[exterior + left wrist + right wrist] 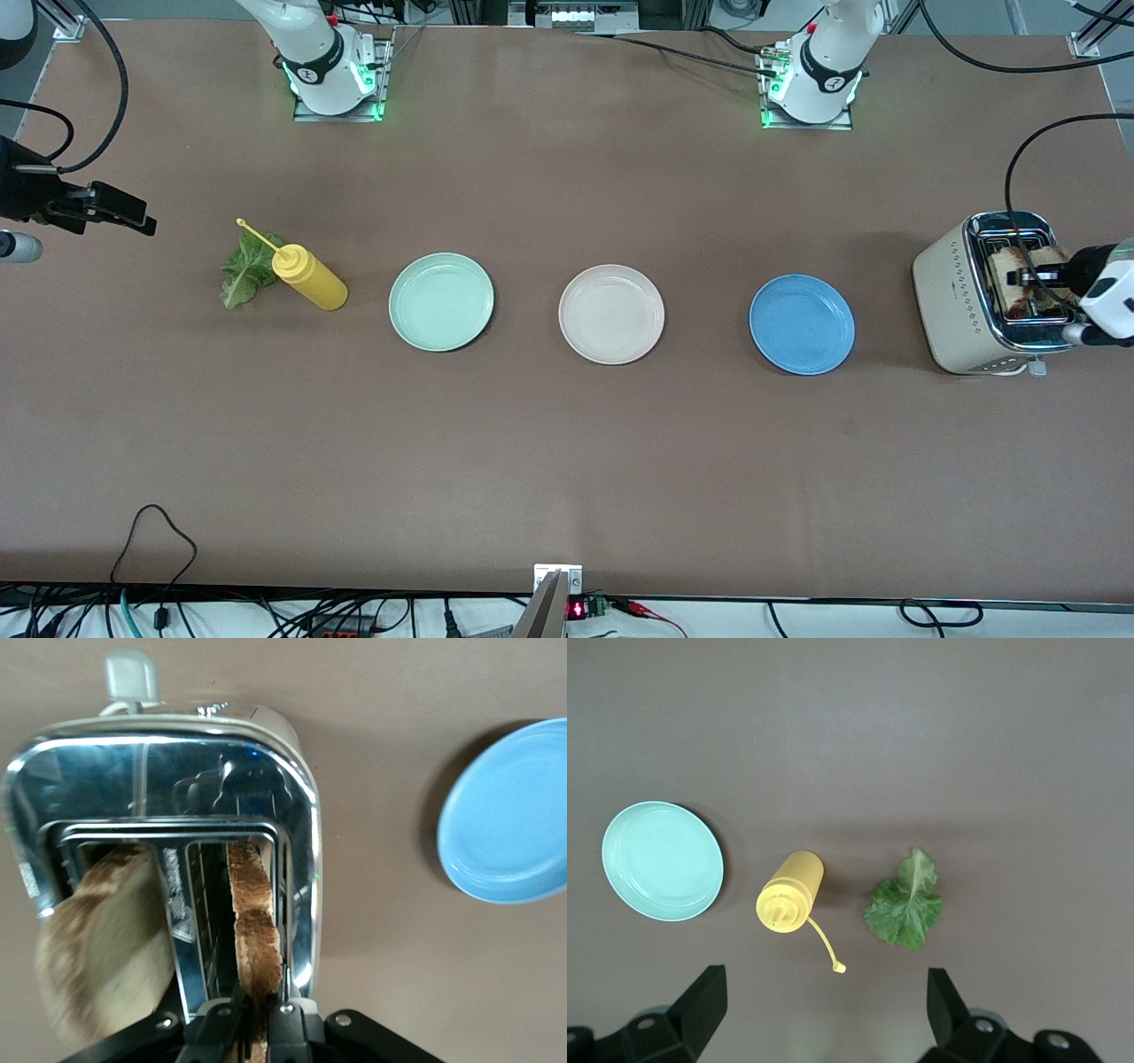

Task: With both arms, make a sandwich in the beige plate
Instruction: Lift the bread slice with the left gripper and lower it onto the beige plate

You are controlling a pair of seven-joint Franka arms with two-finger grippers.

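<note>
The step in hand is fetching the first bread slice: the left gripper (252,1028) is over the toaster (961,301) at the left arm's end of the table, its fingers clamped on a toast slice (254,921) standing in a slot. A straight lift should come next, then a carry to the empty beige plate (611,314), between the mint plate (441,301) and blue plate (802,323). The right gripper (824,1010) waits, fingers apart, above the lettuce (905,904) and mustard bottle (788,890).

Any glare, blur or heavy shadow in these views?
Left wrist view: the toaster chrome top mirrors its surroundings, and the nearer bread slice is blurred. Front view: green base lights glow; plates cast soft shadows. Right wrist view: evenly lit, with the mustard bottle and lettuce sharp.
</note>
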